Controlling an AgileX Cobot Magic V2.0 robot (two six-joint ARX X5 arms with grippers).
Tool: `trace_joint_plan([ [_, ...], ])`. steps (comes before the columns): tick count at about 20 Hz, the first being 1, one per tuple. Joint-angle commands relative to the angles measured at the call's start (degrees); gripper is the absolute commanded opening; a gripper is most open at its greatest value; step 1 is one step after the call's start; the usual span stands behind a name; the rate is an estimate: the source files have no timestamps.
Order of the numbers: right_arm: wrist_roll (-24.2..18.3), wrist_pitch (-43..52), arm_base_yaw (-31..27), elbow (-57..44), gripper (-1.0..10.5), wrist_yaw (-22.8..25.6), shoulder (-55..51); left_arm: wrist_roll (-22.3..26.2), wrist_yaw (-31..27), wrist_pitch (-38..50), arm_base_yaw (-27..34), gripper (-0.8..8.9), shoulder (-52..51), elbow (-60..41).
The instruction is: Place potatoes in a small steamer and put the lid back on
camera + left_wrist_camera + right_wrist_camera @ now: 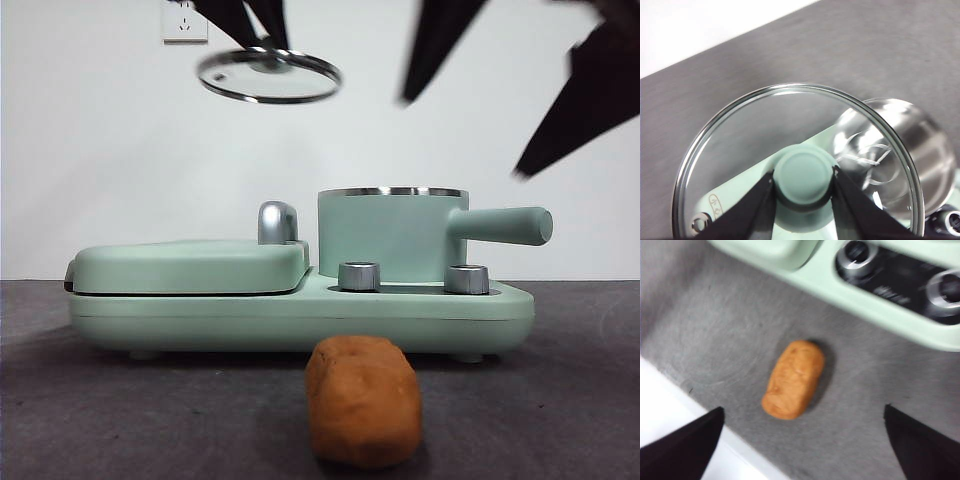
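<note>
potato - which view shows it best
The right wrist view: the whole potato lies on the table below the open right gripper. The front view also shows all of it; the left wrist view does not show it.

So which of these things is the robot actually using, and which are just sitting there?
Part of the job:
- potato, on the table
- small steamer, open
- lid, held up by the left gripper
- right gripper, open above the potato

Just there:
- flat grill cover
- two knobs
- wall socket
</note>
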Motion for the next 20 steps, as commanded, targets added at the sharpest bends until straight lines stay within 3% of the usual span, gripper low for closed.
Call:
trace_joint_plan([
  [1, 3.04, 3.54, 2.71, 1.09, 5.5, 0.72, 5.66, -0.15, -0.07, -0.13, 1.14, 0.09, -1.44, 2.29],
  [8, 10.03, 10.62, 5.38, 1.09, 5.5, 0.70, 22.43, -0.17, -0.07, -1.64, 3.45, 0.09, -4.57, 2.29],
  [11, 10.08, 12.22, 6.05, 1.09, 5.4, 0.37, 26.75, -0.17, -0.07, -1.97, 3.43, 0.09, -4.57, 2.25],
  [16, 10.01, 12.11, 6.69, 1.09, 2.7, -0.26, 29.18, -0.17, -0.07, -1.99, 3.43, 0.09, -4.57, 2.21],
  [20, 10.01, 12.07, 6.80, 1.16, 1.8, -0.37, 29.20, -0.15, -0.07, -2.21, 3.45, 0.09, -4.57, 2.21],
])
